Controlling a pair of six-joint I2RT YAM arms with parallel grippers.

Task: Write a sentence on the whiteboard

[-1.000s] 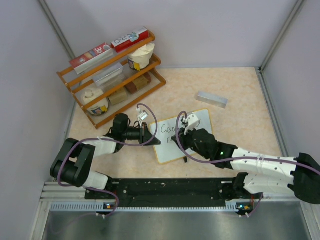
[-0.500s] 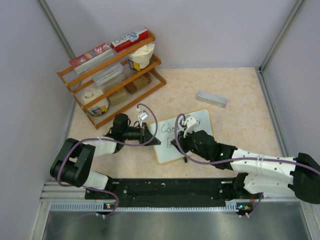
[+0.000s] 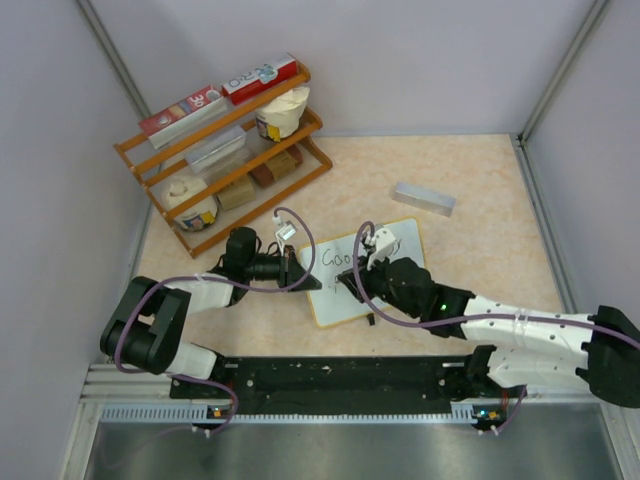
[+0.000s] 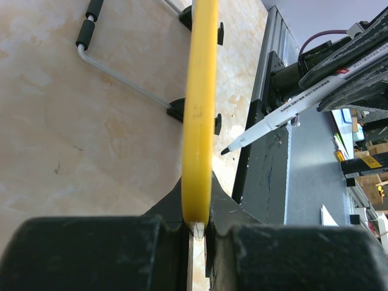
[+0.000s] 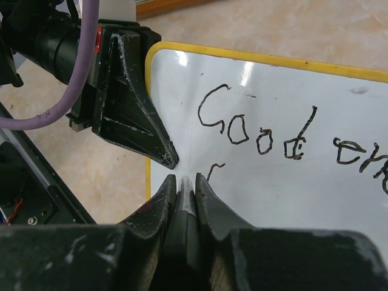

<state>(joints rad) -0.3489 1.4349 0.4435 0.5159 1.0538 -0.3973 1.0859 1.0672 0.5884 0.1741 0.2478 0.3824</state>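
Note:
The whiteboard stands tilted at the table's middle, with a yellowish frame. In the left wrist view it is edge-on. My left gripper is shut on its left edge. My right gripper is shut on a marker and hovers over the board's left part. The sentence reads "Good" and part of a further word. A short stroke starts a second line. The marker tip is at or just off the board face.
A wooden rack with boxes and cups stands at the back left. A small grey block lies behind the board. The board's black feet and metal stand rod rest on the table. Walls close in on three sides.
My right gripper with the marker dipped slightly down and left over the board's left part, then came back. The left gripper kept its hold on the board's edge.

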